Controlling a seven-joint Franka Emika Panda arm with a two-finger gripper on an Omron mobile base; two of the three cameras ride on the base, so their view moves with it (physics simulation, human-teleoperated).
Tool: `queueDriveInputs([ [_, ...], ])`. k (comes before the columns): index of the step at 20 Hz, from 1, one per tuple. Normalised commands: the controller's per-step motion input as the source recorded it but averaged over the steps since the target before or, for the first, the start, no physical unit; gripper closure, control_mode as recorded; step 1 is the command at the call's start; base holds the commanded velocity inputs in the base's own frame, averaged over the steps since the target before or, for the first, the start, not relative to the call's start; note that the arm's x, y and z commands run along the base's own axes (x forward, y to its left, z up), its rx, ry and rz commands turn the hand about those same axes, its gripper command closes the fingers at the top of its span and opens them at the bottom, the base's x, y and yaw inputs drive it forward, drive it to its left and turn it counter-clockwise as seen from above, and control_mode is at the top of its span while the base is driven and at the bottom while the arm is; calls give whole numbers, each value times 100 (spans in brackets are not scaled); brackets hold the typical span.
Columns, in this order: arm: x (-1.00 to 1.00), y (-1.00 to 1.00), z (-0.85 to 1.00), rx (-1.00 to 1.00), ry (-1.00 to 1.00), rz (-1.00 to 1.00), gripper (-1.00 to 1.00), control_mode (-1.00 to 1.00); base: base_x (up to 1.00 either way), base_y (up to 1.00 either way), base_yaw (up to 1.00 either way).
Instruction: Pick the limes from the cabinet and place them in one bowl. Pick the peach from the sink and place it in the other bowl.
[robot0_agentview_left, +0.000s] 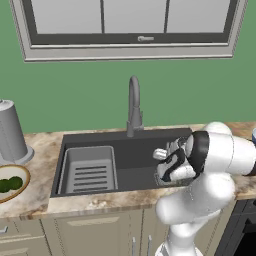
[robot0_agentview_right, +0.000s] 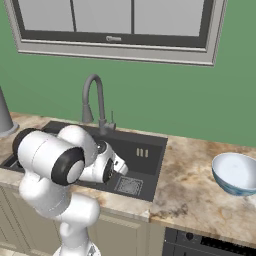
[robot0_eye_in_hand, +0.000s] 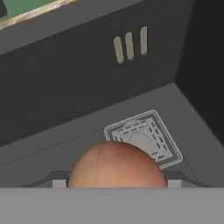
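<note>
In the left base view the white arm rises from five o'clock and bends over the right half of the sink (robot0_agentview_left: 125, 150), a dark grey basin sunk in a marbled counter (robot0_agentview_left: 35, 200). Its hand hangs low inside the basin, and the gripper (robot0_agentview_left: 161, 172) points down toward the basin floor; how its jaws stand cannot be told here. A light grey slotted rack (robot0_agentview_left: 90, 170) fills the left half of the basin, and the gooseneck faucet (robot0_agentview_left: 133, 105) stands at twelve o'clock behind it. At nine o'clock, on the counter's edge, sits the shallow tan-rimmed bowl (robot0_agentview_left: 22, 187) with the limes (robot0_agentview_left: 10, 184) lying dark green inside it. A grey ribbed canister (robot0_agentview_left: 11, 132) stands just behind that bowl.

In the right base view the arm comes up from seven o'clock, its big joints covering the left of the sink. The square drain (robot0_agentview_right: 130, 186) shows on the basin floor just below the wrist. At three o'clock the pale blue bowl (robot0_agentview_right: 237, 172) rests on the counter, well apart from the sink.

In the hand view the peach (robot0_eye_in_hand: 117, 166) sits at six o'clock, between the two small finger tips (robot0_eye_in_hand: 58, 183) at its flanks, so the jaws hold the peach. The drain lies just beyond it toward one o'clock, and three overflow slots (robot0_eye_in_hand: 130, 45) mark the basin wall at twelve.
</note>
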Motion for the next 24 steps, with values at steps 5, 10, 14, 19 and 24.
queueDriveInputs([
  [5,0,-14,73,4,12,2,100,-100,0,0,0],
  [10,0,-9,45,-5,35,0,100,-100,0,0,0],
  [14,-4,-16,24,-8,43,0,100,-100,0,0,0],
  [19,-43,-31,25,-3,30,-2,100,-100,0,0,0],
  [24,-64,-4,23,-4,1,-3,100,-100,0,0,0],
])
